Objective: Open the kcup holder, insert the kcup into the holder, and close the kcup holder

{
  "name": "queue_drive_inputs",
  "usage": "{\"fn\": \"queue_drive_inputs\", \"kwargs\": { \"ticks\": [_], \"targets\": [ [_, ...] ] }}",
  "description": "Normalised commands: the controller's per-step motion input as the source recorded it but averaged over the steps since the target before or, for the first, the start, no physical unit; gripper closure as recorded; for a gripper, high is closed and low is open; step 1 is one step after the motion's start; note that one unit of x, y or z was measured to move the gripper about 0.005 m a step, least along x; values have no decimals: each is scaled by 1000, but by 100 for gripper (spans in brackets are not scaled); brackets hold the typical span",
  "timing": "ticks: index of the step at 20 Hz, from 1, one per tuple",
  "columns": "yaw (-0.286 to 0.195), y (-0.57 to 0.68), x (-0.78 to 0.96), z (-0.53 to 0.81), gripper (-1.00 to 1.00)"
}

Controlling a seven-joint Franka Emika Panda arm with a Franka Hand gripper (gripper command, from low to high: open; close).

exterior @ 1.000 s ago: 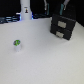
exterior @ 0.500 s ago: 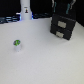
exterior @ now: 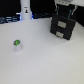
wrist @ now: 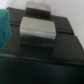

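The kcup holder (exterior: pixel 64 25) is a black box with two stacked drawer fronts and pale handles, at the exterior view's upper right. Both drawers look shut. The kcup (exterior: pixel 17 45), a tiny pod with a green top, stands on the white table far to the exterior view's left. My gripper (exterior: pixel 63 4) is just above the holder's far top edge, blurred, and its jaws do not show clearly. The wrist view is close on the holder (wrist: pixel 45 60), with two pale handles (wrist: pixel 37 27) one past the other.
A white upright object (exterior: pixel 25 10) stands at the back of the white table (exterior: pixel 45 60), with a dark strip behind it. A teal shape (wrist: pixel 4 27) shows at the wrist view's edge.
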Motion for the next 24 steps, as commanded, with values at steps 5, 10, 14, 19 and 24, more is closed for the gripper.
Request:
{"fn": "queue_drive_inputs", "kwargs": {
  "ticks": [5,10,14,19,24],
  "targets": [
    [-107,335,-157,-424,-100],
    [-23,192,-180,-460,-100],
    [5,38,-359,-382,-100],
    [3,-6,-455,-317,-100],
    [-3,15,-265,-114,100]
  ]
}}
